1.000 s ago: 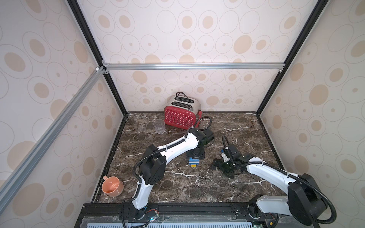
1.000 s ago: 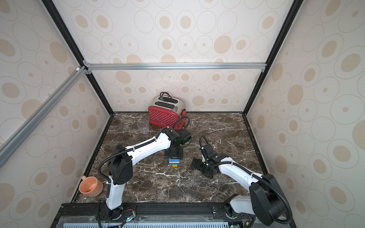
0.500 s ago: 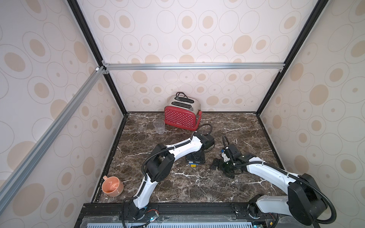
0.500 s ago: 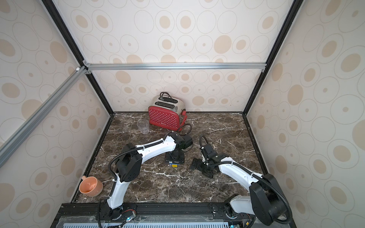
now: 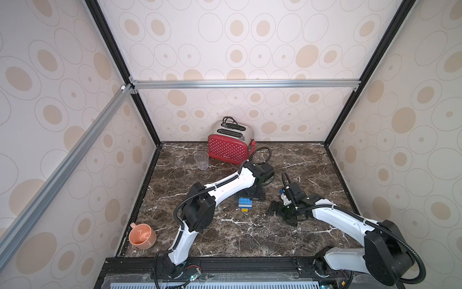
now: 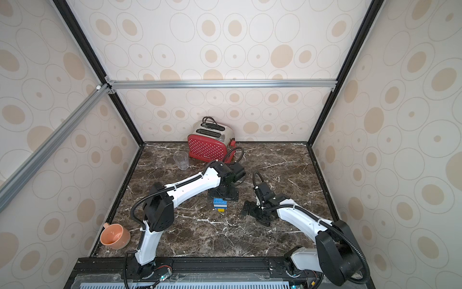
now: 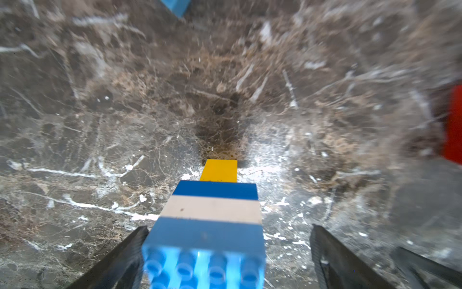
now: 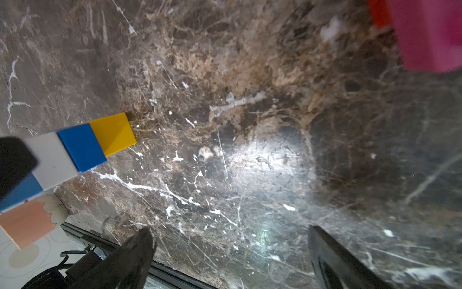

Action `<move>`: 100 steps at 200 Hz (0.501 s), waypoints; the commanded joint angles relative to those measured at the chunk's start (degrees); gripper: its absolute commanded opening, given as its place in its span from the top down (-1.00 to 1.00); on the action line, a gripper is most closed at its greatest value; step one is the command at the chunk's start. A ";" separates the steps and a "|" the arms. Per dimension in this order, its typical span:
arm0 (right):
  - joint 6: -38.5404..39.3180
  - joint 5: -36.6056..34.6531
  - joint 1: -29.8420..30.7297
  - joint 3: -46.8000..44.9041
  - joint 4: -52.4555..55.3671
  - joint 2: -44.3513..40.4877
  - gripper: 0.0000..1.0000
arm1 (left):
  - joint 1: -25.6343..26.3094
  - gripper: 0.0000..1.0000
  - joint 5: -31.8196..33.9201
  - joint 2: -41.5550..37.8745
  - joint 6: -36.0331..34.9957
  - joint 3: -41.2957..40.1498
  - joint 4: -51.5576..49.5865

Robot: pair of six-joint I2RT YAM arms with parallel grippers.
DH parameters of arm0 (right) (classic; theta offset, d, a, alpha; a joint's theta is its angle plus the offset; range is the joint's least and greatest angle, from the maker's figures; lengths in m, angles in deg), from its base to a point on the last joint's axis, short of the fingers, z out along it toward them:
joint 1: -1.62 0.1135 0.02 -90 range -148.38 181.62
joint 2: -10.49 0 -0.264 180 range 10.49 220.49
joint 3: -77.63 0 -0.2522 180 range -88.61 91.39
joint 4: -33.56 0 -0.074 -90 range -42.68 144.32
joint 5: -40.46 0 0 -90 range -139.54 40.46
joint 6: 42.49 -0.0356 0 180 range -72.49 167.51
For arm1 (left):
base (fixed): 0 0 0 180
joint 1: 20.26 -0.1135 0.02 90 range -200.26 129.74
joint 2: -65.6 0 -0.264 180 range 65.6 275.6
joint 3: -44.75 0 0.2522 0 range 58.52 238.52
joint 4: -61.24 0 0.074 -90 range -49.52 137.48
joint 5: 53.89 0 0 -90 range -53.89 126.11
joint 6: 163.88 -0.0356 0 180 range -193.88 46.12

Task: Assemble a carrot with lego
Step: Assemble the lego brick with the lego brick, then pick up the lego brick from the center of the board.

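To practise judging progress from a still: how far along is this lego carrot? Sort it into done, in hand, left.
Done: the carrot stands on the table, joined as yellow tip, blue, white, blue. In hand: nothing; the left gripper stands open around its wide end, the right gripper open over the bare table. Left: a pink brick and a red brick sit apart from it, not yet attached.

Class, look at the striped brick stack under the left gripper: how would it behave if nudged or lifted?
The brick stack seems to stand on its narrow yellow tip, wide studded end up, so a nudge would likely topple it. Its hard, flat sides look stiff and easy to pinch; the joints might split under sideways force.
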 commanded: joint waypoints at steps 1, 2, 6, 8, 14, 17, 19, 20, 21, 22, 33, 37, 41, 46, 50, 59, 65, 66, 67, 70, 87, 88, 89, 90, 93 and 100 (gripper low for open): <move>0.48 -0.62 -0.48 1.64 1.26 -0.02 -0.98 | 0.37 -0.98 4.43 -3.90 -1.90 4.39 -6.38; 0.48 -0.61 -0.48 1.64 1.22 0.01 -0.98 | 0.33 -0.98 4.53 -3.91 -1.97 4.50 -6.52; 0.52 -0.64 -0.47 1.73 1.28 -0.04 -0.99 | 0.24 -0.98 5.21 -4.07 -2.14 4.92 -6.90; 0.47 -0.61 -0.47 1.76 1.27 -0.04 -0.99 | 0.20 -0.98 5.35 -4.14 -2.30 5.13 -7.15; 0.43 -0.60 -0.48 1.82 1.25 0.01 -0.99 | -0.06 -0.98 5.51 -4.32 -3.25 5.51 -7.25; 0.40 -0.61 -0.52 1.84 1.29 -0.03 -0.98 | -0.24 -0.98 5.64 -4.40 -3.67 5.63 -7.25; 0.37 -0.60 -0.49 1.83 1.23 -0.04 -0.99 | -0.40 -0.98 5.79 -4.44 -3.98 5.66 -7.30; 0.34 -0.60 -0.44 1.83 1.21 -0.08 -0.99 | -0.45 -0.98 5.87 -4.44 -4.11 5.71 -7.33; 0.32 -0.60 -0.46 1.91 1.28 -0.10 -0.99 | -0.51 -0.98 5.92 -4.45 -4.26 5.73 -7.34; 0.31 -0.60 -0.47 1.96 1.32 -0.12 -0.99 | -0.54 -0.98 5.98 -4.45 -4.42 5.83 -7.39; 0.22 -0.52 -0.49 2.08 1.20 -0.13 -0.99 | -1.67 -0.98 6.13 -4.54 -6.87 5.68 -7.04; 0.22 -0.55 -0.48 2.21 1.21 -0.13 -0.99 | -2.09 -0.98 6.13 -4.46 -7.88 5.54 -6.78; 0.22 -0.51 -0.52 2.25 1.20 -0.13 -0.99 | -2.64 -0.98 6.02 -4.41 -8.87 5.36 -6.54; 0.26 -0.53 -0.48 2.39 1.19 -0.02 -0.99 | -3.31 -0.98 5.61 -4.30 -10.56 4.96 -5.94; 0.31 -0.56 -0.50 2.50 1.24 0.06 -0.99 | -4.09 -0.98 5.25 -4.15 -11.87 4.65 -5.29; 0.31 -0.51 -0.50 2.66 1.27 0.19 -0.99 | -5.37 -0.98 4.68 -4.03 -15.30 3.71 -3.60; 0.31 -0.43 -0.54 2.87 1.32 0.39 -0.98 | -6.14 -0.98 4.71 -3.95 -17.99 2.83 -2.00; 0.35 -0.42 -0.55 2.88 1.29 0.44 -0.99 | -6.21 -0.98 4.72 -3.94 -18.54 2.67 -1.69; 0.33 -0.47 -0.51 2.88 1.33 0.47 -0.99 | -6.34 -0.98 4.77 -3.93 -19.03 2.54 -1.49; 0.31 -0.47 -0.49 2.98 1.35 0.57 -0.99 | -6.68 -0.98 5.07 -3.81 -20.40 2.28 -0.92; 0.30 -0.21 -0.56 3.56 1.53 1.13 -0.99 | -8.26 -0.98 7.32 -2.07 -27.33 2.62 0.38; 0.35 -0.23 -0.56 3.57 1.53 1.16 -0.99 | -8.42 -0.98 7.39 -1.90 -27.65 2.70 0.42; 0.33 -0.24 -0.52 3.58 1.58 1.18 -0.98 | -8.54 -0.98 7.46 -1.77 -28.03 2.77 0.45; 0.36 -0.24 -0.54 3.58 1.60 1.18 -0.99 | -8.65 -0.98 7.55 -1.53 -28.35 2.86 0.50; 0.36 -0.25 -0.48 3.66 1.62 1.27 -0.99 | -8.93 -0.98 7.66 -1.06 -29.38 3.08 0.61; 0.31 -0.29 -0.51 3.89 1.74 1.54 -0.98 | -9.62 -0.98 7.88 0.20 -31.50 3.58 1.05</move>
